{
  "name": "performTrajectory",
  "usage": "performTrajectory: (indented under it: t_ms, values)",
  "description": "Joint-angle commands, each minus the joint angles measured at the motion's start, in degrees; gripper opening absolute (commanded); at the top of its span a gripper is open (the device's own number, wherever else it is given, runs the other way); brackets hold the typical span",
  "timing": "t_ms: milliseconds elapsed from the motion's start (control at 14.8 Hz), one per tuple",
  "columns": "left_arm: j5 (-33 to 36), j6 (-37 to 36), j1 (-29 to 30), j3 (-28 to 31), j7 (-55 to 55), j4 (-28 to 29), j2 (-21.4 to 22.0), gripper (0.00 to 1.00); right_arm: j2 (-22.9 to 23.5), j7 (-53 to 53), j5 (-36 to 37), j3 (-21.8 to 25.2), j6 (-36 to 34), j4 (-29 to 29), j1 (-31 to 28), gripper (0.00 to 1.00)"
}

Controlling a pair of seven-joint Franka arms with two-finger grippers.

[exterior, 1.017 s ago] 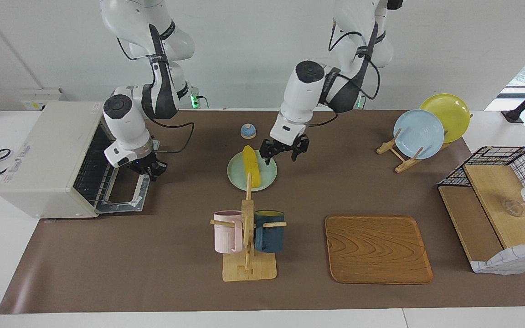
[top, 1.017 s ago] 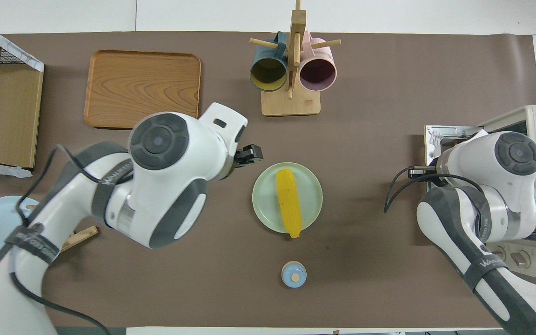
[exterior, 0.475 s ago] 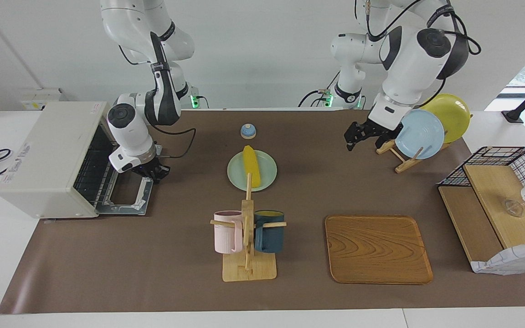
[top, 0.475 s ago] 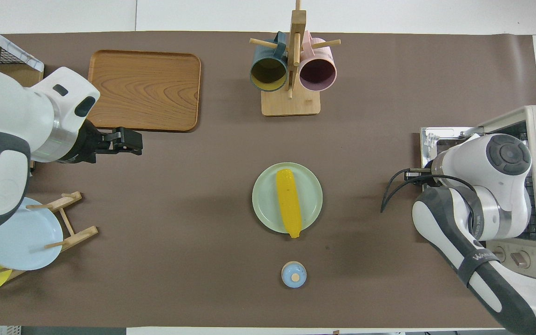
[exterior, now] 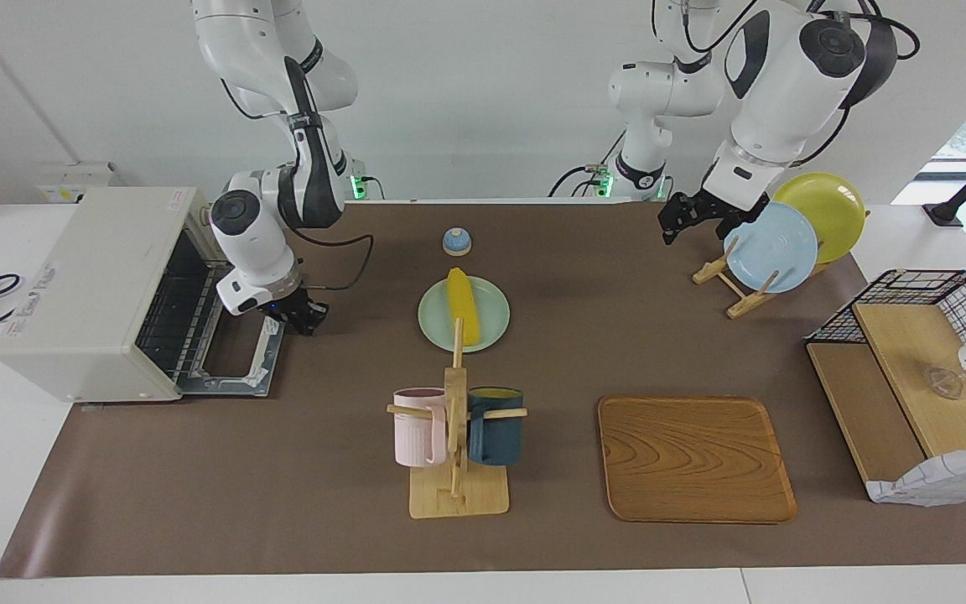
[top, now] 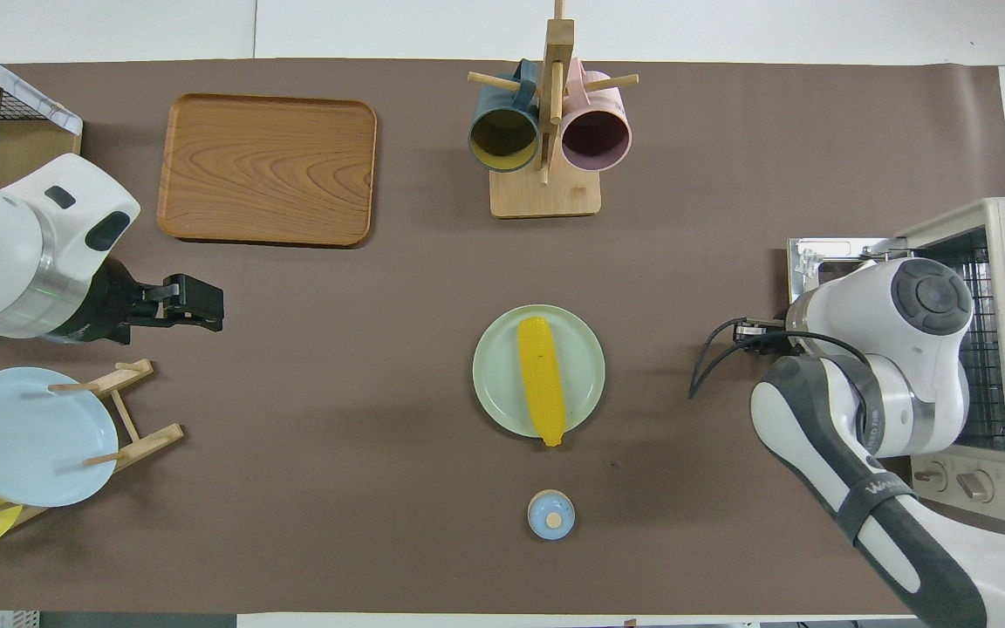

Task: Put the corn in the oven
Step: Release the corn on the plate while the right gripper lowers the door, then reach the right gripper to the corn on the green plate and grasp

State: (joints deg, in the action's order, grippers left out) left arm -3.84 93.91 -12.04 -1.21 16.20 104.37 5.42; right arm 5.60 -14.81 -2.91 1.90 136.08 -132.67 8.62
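Corn [exterior: 462, 305]: lying on a pale green plate [exterior: 490, 329], mid-table | Oven [exterior: 106, 292]: door [exterior: 236, 362] folded down, wire rack seen inside | Right gripper [exterior: 305, 320]: low beside the open door's edge | Left gripper [exterior: 688, 216]: raised beside the plate rack [exterior: 730, 285], nothing held

Both arms are glossy white with rounded shells and dark grey joint bands. Round dark caps close the wrist joints. Black cables loop along the links. The right forearm carries small grey lettering. Each black tool, left [exterior: 688, 216] and right [exterior: 305, 318], has two short fingers.
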Motion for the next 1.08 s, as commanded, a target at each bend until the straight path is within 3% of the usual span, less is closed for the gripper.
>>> performTrajectory:
  t_ms: [0, 136, 407, 678, 814, 949, 1017]
  values:
    - [0.9, -0.2, -0.1, 0.6, 0.2, 0.4, 0.7, 1.00, -0.2, -2.9, -1.5, 0.4, -0.4, 3.5, 6.8, 0.95]
    - [0.8, -1.2, 0.2, 1.1, 0.1, -1.5, -0.5, 1.00, 0.9, -2.9, -1.5, 0.3, -1.2, 7.4, 8.6, 0.95]
    - [0.8, -6.5, -0.3, 2.0, -0.3, -10.2, -3.9, 1.00, 2.6, -6.1, -1.0, 0.3, -10.8, 16.4, 14.7, 1.00]
    - [0.8, -5.5, 0.4, 1.3, -0.5, -10.4, -5.1, 1.00, 6.5, -12.0, 0.0, 0.2, -22.7, 29.9, 18.4, 1.00]
    - [0.6, -5.3, 0.5, 1.1, -0.5, -12.2, -6.3, 1.00, 10.8, -15.1, 2.6, 0.2, -28.4, 38.9, 21.9, 1.00]
    - [1.3, -7.4, 0.4, 1.3, -0.5, -15.5, -7.3, 1.00, 17.9, -22.2, 3.4, 0.2, -32.6, 48.8, 25.4, 1.00]
    - [2.2, -8.9, 0.3, 1.1, -0.6, -15.8, -7.4, 1.00, 20.5, -24.7, 3.6, 0.2, -32.7, 50.8, 28.0, 1.00]
